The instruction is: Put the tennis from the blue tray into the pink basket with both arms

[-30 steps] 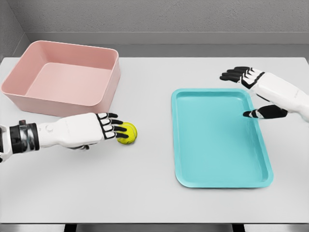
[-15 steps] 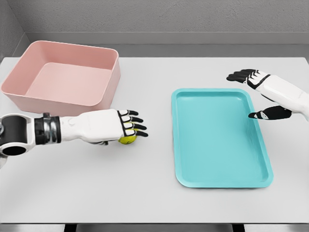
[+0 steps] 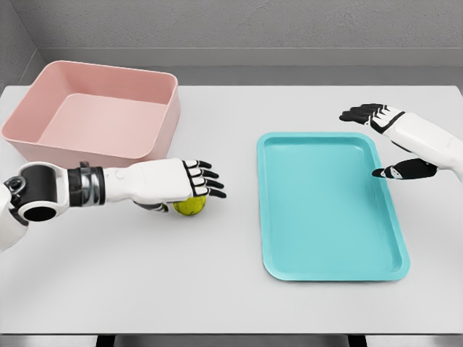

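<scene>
The yellow-green tennis ball (image 3: 189, 206) lies on the white table, left of the blue tray (image 3: 329, 217) and just in front of the pink basket's near right corner. My left hand (image 3: 198, 185) lies over the ball from above with its fingers stretched out flat, covering the ball's top half; they are not curled around it. My right hand (image 3: 376, 142) hovers open over the tray's far right corner, fingers spread. The tray holds nothing. The pink basket (image 3: 165, 121) stands at the far left, with nothing inside.
The grey table edge runs along the bottom of the view, and a grey wall stands behind the table. Bare tabletop lies between the basket and the tray.
My left arm has reached farther right, so the hand now lies on top of the ball instead of beside it. The right hand drew slightly right, then stayed still.
</scene>
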